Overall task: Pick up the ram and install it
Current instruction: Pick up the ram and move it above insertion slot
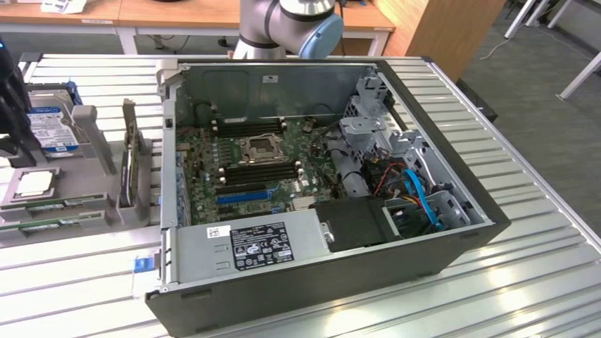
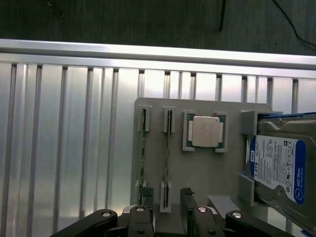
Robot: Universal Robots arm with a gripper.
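Observation:
Two ram sticks stand on edge in a grey holder tray point(image 2: 197, 173): one ram stick point(image 2: 168, 148) lies in line with the gap between my fingers, the other ram stick point(image 2: 142, 148) just beside it. My gripper point(image 2: 166, 215) hovers above the tray, open, holding nothing. In the exterior view the gripper point(image 1: 14, 137) is a dark shape at the far left edge over the tray point(image 1: 94, 211), where the ram point(image 1: 52, 204) shows as thin green strips. The motherboard's black memory slots point(image 1: 258, 172) sit inside the open computer case point(image 1: 319, 282).
A processor chip point(image 2: 205, 132) and a blue-labelled hard drive point(image 2: 279, 168) also rest on the tray. The case stands on a slatted aluminium table point(image 1: 526, 282), with a power supply point(image 1: 258, 246) at its front and blue cables point(image 1: 418, 193) on the exterior view's right.

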